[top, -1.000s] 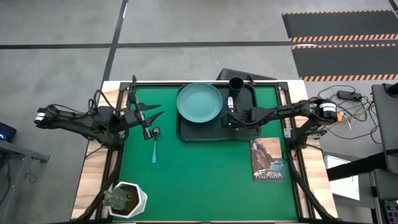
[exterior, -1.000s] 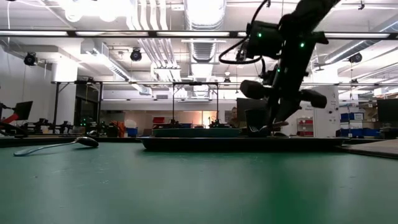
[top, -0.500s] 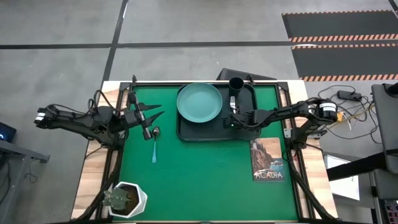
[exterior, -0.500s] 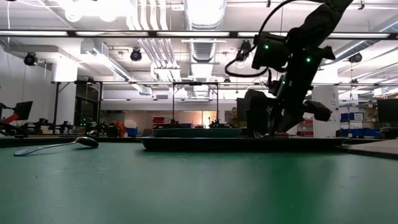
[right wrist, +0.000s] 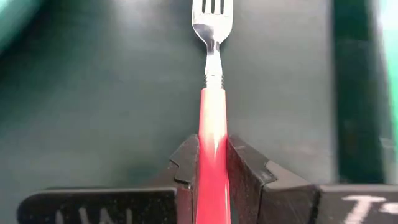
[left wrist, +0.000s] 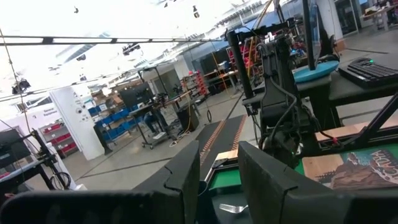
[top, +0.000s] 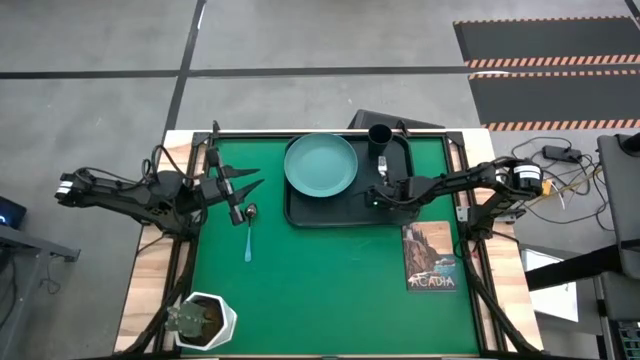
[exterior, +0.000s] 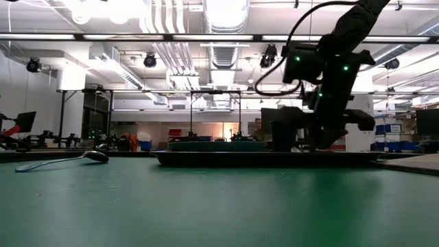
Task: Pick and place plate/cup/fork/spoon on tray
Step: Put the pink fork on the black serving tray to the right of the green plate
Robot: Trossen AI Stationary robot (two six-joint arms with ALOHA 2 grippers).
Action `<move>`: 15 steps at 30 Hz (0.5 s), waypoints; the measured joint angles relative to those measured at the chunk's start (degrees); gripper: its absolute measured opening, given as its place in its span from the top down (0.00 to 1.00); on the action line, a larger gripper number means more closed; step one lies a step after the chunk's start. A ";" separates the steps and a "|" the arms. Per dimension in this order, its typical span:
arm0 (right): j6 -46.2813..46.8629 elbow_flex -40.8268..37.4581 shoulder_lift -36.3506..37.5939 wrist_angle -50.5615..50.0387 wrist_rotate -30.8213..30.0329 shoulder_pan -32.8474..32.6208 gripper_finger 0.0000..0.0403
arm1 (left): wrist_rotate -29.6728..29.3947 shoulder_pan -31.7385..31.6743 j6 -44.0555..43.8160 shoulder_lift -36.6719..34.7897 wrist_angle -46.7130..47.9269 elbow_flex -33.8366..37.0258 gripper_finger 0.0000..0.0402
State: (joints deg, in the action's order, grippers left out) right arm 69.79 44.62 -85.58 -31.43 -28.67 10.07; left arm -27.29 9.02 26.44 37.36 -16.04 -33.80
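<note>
The teal plate (top: pixel 321 165) and the black cup (top: pixel 380 137) stand on the black tray (top: pixel 340 215). My right gripper (top: pixel 378 196) is low over the tray's right part, near the cup, and is shut on the pink-handled fork (right wrist: pixel 211 74). The spoon (top: pixel 248 236) lies flat on the green mat left of the tray, its dark bowl (exterior: pixel 96 156) toward the far side. My left gripper (top: pixel 243 197) is open and empty, high above the table. My right gripper pinches the fork's pink-red handle (right wrist: pixel 211 134) between its two fingers (right wrist: pixel 185 163). The fork runs along the fingers, tines (right wrist: pixel 211 11) pointing away from them, over the tray's floor. Whether the tines rest on the tray cannot be told.
The "ACADIA" picture book (top: pixel 430 257) lies on the mat at the right, near the tray's near right corner. A white hexagonal pot with a plant (top: pixel 203 320) stands at the near left corner. Open green mat lies in the middle and near side.
My right gripper has moved toward the table's right edge and down toward the tray's floor, carrying the fork with it, still shut.
</note>
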 joint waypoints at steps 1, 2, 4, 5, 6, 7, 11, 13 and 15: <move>0.36 0.00 0.00 -1.41 0.00 0.08 0.88 | 0.00 0.00 0.00 -0.02 -0.02 0.00 0.77; 0.58 0.00 0.00 -2.51 -0.02 0.10 0.88 | 0.00 0.00 0.00 -0.07 -0.04 0.02 0.77; 0.67 0.00 0.00 -3.53 -0.06 0.10 0.88 | 0.00 0.02 0.00 -0.09 -0.03 0.09 0.77; 0.68 0.00 0.00 -3.56 -0.06 0.10 0.88 | 0.00 0.01 0.00 -0.09 -0.02 0.09 0.77; 0.65 0.00 0.00 -3.54 -0.04 0.10 0.88 | 0.00 0.00 0.00 -0.09 -0.02 0.09 0.77; 0.64 0.00 0.00 -3.55 -0.04 0.10 0.88 | 0.00 0.00 0.00 -0.09 -0.04 0.09 0.77; -0.84 0.00 0.00 -3.63 -0.02 0.10 0.88 | 0.00 0.00 -0.03 -0.04 -0.02 0.09 0.77; -1.84 0.00 0.00 -3.66 -0.02 0.10 0.87 | 0.00 0.00 -0.04 -0.02 -0.04 0.09 0.77; -2.27 0.00 0.00 -3.74 -0.02 0.10 0.86 | 0.00 0.01 -0.04 -0.02 -0.02 0.09 0.77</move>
State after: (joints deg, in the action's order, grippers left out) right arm 67.53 44.62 -85.58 -35.18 -28.68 10.17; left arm -27.29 9.03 26.39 37.34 -16.05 -33.71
